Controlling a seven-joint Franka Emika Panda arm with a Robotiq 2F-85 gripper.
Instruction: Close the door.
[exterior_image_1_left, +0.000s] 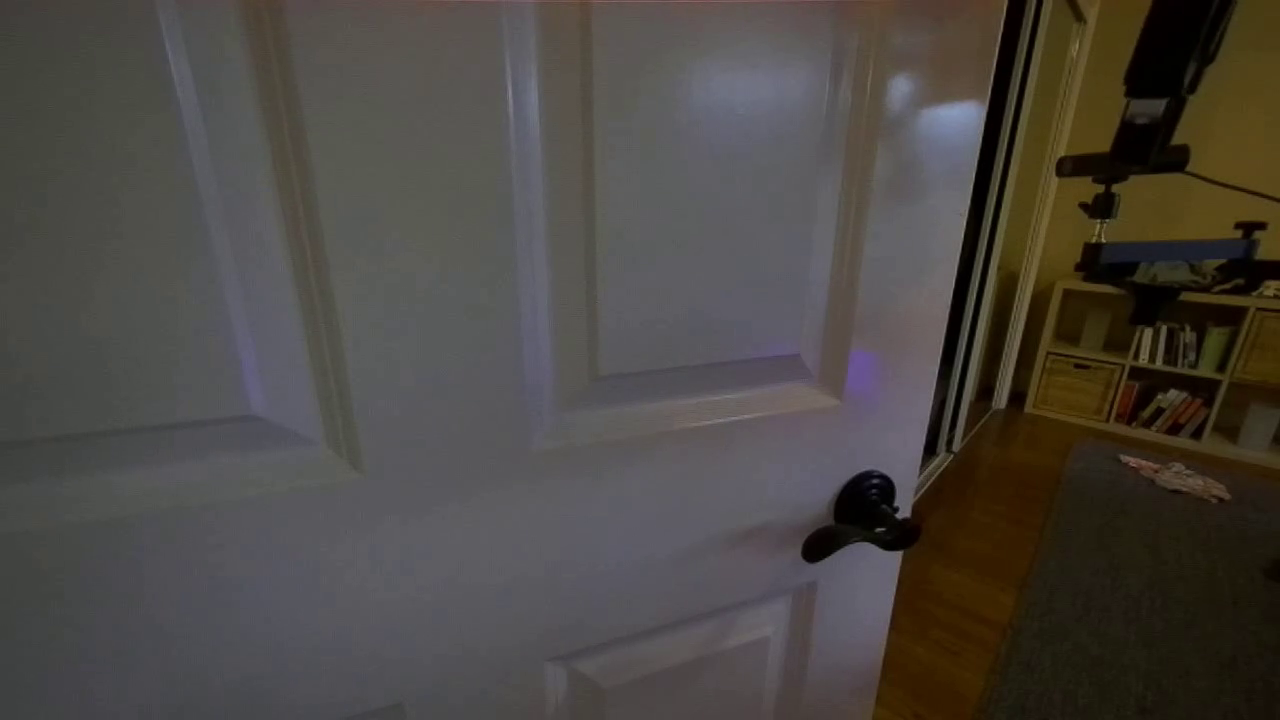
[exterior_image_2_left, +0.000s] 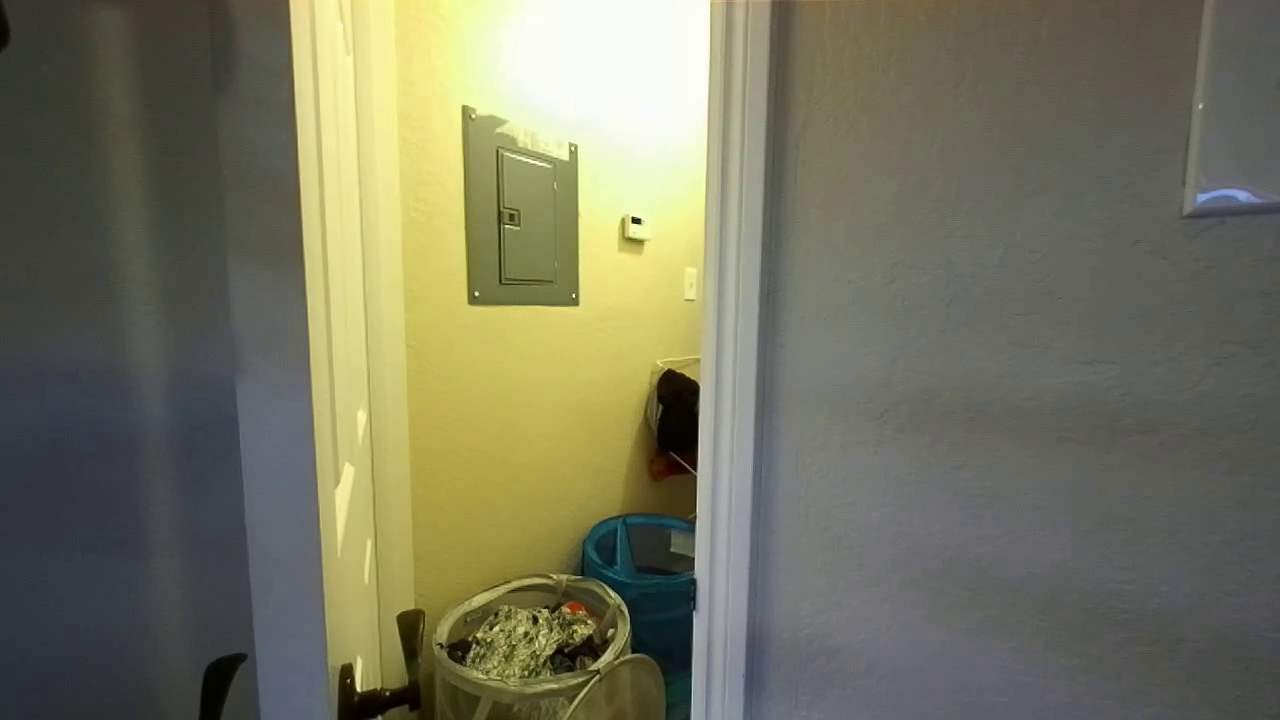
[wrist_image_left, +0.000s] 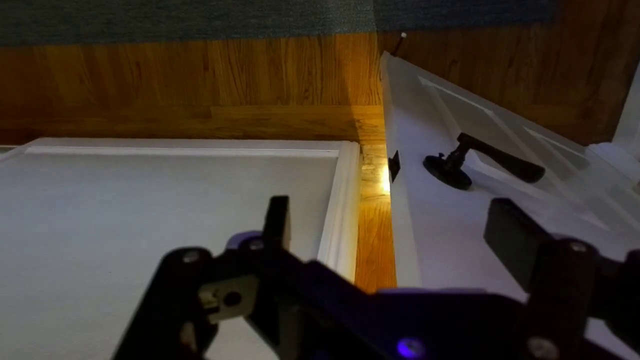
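Closing this door (wrist_image_left: 445, 225) calls, I judge, for a slow, steady push on its flat face, near the free edge and clear of the handle (wrist_image_left: 500, 155), until it meets the frame (wrist_image_left: 347, 210). It stands ajar, a strip of lit floor (wrist_image_left: 375, 255) between its edge and the frame; in an exterior view the door (exterior_image_1_left: 450, 330) fills most of what I see. My gripper (wrist_image_left: 397, 225) has its fingers (wrist_image_left: 276, 220) spread, holding nothing; whether either touches the door, I can't tell. I'd bring them together first, so neither snags the handle or gets pinched at the frame. Counting up: one door to close, two fingers, one handle in the wrist view. Past the frame, in an exterior view, I make out one pale basket (exterior_image_2_left: 530, 690), one blue basket (exterior_image_2_left: 650, 612), one breaker box (exterior_image_2_left: 525, 220) and one thermostat (exterior_image_2_left: 636, 229).
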